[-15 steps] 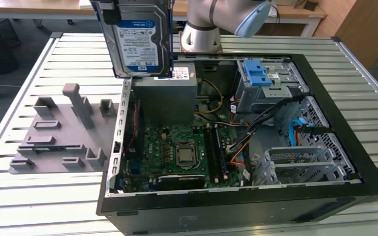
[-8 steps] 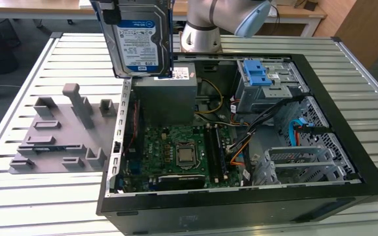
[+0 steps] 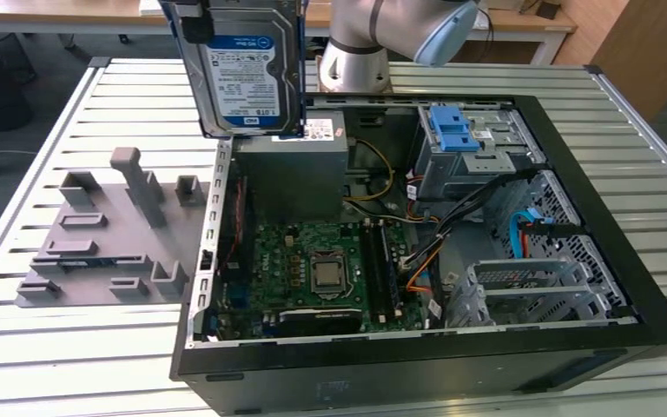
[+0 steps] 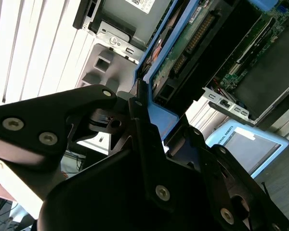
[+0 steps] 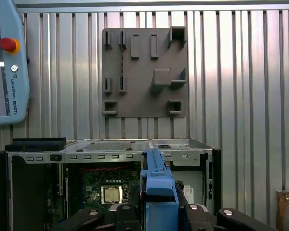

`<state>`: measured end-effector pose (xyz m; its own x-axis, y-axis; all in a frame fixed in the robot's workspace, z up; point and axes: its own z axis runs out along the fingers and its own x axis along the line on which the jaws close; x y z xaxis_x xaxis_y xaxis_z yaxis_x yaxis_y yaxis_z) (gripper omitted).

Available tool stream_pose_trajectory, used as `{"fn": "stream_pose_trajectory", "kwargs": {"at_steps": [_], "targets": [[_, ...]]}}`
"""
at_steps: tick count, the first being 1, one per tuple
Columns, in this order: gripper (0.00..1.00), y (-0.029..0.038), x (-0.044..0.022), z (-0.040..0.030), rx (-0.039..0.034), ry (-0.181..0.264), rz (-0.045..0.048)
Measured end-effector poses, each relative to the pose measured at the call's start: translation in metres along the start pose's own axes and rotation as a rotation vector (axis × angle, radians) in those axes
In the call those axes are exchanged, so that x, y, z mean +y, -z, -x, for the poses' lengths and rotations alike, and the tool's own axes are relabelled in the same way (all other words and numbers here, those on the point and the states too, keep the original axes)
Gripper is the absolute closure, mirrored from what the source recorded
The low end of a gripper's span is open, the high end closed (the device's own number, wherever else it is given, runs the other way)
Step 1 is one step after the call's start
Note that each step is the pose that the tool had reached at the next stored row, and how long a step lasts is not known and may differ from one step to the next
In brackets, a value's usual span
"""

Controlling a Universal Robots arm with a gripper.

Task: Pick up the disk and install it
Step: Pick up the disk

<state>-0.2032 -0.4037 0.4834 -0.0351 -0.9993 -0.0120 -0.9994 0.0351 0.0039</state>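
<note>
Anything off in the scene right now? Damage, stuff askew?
Nothing damaged or spilled. The disk hangs on edge, clamped in the gripper; in the exterior view it appears over the open case's corner by the power supply. Cables inside lie loose, which seems normal.

1. In the exterior view the light is bright and even; the disk (image 3: 244,74) is clearly lit.
2. Shadows on the table (image 3: 102,347) are soft.
3. The inside of the computer case (image 3: 426,373) is dimmer.
4. In the second wrist view the table glares white, and the gripper (image 4: 151,113) looks nearly black.
</note>
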Motion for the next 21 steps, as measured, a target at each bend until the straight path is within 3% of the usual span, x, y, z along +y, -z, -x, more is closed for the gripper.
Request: {"fn": "stream_pose_trajectory", "kwargs": {"at_steps": [2, 7, 21], "targets": [[0.64, -0.0001, -0.0015, 0.0001, -0.0001, 0.000, -0.0001], [0.64, 0.0000, -0.0167, 0.0006, 0.0000, 0.000, 0.0000], [0.64, -0.0005, -0.0796, 0.0027, 0.0001, 0.000, 0.0002]]}}
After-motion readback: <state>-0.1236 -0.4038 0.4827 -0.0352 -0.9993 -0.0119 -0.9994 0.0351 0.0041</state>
